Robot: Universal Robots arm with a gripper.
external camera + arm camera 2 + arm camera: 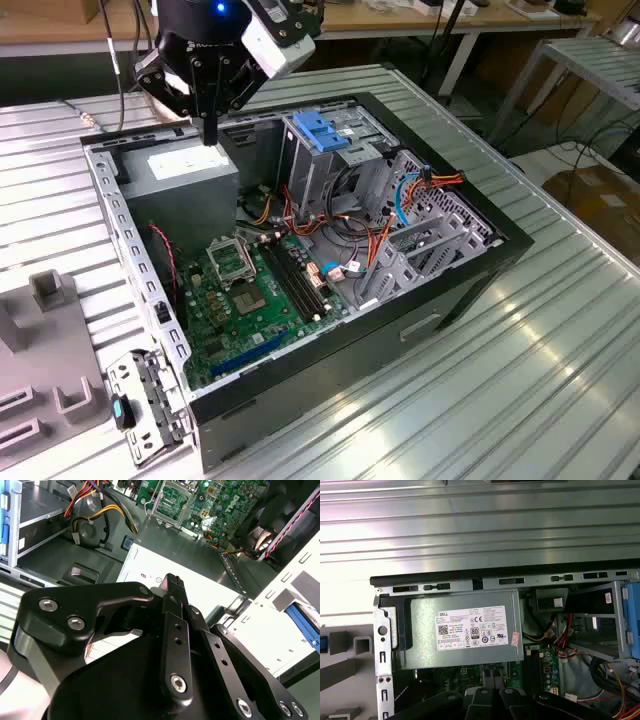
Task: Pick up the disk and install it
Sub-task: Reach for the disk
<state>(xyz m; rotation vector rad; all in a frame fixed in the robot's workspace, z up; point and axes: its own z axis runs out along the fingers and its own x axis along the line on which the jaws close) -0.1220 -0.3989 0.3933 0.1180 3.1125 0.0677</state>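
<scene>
1. The gripper hung over the far corner of the open computer case, on the exterior view's left. Its tip was just above the grey power supply with the white sticker. I could not tell whether it touched the box.
2. The tool was closed. In the exterior view and the second wrist view its 2 fingers met at the tip, with nothing clamped between them.
3. I could not place the disk with certainty. A blue strip lay beside the grey fixture blocks on the table, outside the case on the exterior view's left. It may have been 1 of the disk's rails, but too little of it showed to say.
4. Inside the case, the metal cage with its blue latch stood at the far side. It was to the exterior view's right of the power supply and beyond the green motherboard. I could not tell whether any bay in it was filled.
5. Judged from this, the task was at an early stage. Nothing had been picked up, so both the pick and the installation were left to do.
</scene>
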